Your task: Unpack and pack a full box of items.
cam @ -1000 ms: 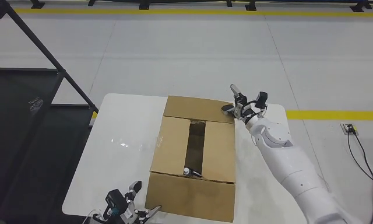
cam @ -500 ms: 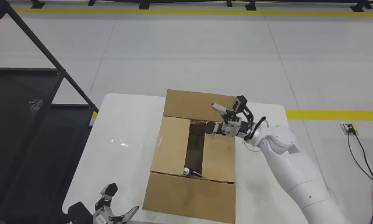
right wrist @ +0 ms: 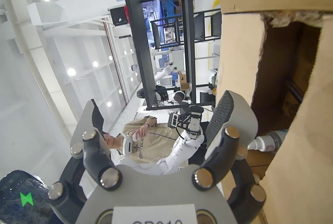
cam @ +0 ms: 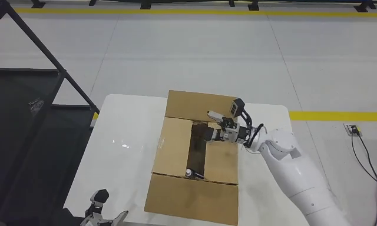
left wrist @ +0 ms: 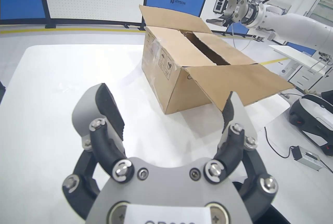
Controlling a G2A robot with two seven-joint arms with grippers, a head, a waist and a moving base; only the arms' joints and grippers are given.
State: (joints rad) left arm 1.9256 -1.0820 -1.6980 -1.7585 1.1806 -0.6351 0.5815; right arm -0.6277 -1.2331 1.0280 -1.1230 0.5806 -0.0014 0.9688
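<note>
A brown cardboard box stands on the white table, its two long flaps lying nearly flat with a dark gap between them. A white bottle shows in the gap's near end, also seen as the white bottle in the right wrist view. My right gripper hangs open over the far end of the gap, above the flap edges, holding nothing. My left gripper is open and empty above the table's near left corner, apart from the box.
The box's end flaps stick out: one far, one near that ends just short of the table's front edge. A black metal rack stands left of the table. Bare tabletop lies left of the box.
My right gripper moved from the box's far right corner leftward to above the gap. My left gripper drew back toward the table's near edge.
</note>
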